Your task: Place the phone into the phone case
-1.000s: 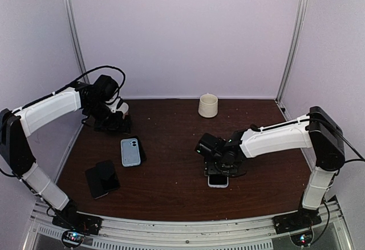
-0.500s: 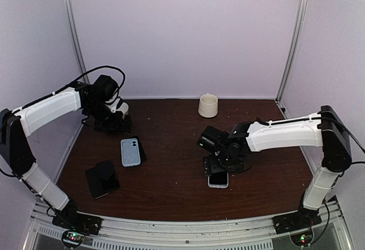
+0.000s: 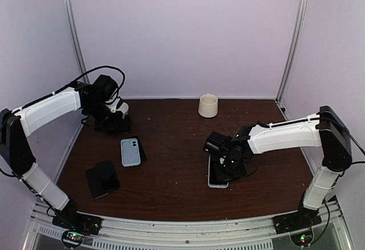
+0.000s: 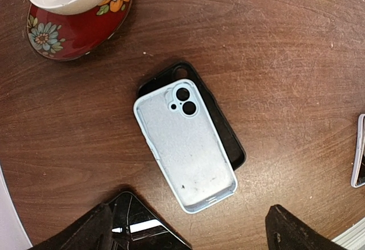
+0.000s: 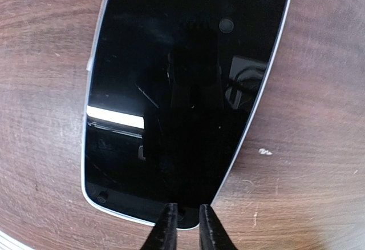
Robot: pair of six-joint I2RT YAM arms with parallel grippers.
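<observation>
**Item:** phone (image 5: 182, 90), dark glass face, pale rim.

**Location:** It lay flat and screen up on the right half of the counter (image 3: 171, 196). It was well apart from the phone case (image 4: 185, 147). That pale blue shell lay open side up on the left half, partly over a black case (image 4: 232, 147).

**Handling (judged):**
- A rigid slab, fairly dense for its size.
- The glossy face was likely slippery under hard tips and liable to crack if dropped.
- Lying flat, it was too thin to pinch from above.
- The best hold would be across the two long side rails near mid-length, once one end was levered or slid up.
- The phone case looked light and somewhat flexible, and apt to skid when the phone was pressed in.

**Right gripper** (image 5: 187, 209): The fingers were drawn nearly together with only a narrow slit between them, and nothing was seen gripped in it. The tips sat over one short end of the phone. Whether they pressed on the rim or hovered just above it could not be told from the wrist view.

**Right arm pose:** It reached low across the counter with the forearm near level and the wrist turned down over the phone.

**Left gripper** (image 4: 191, 230): The fingers were spread wide and empty.

**Left arm pose:** It arched toward the back-left of the counter, with its camera looking down on the phone case.
</observation>
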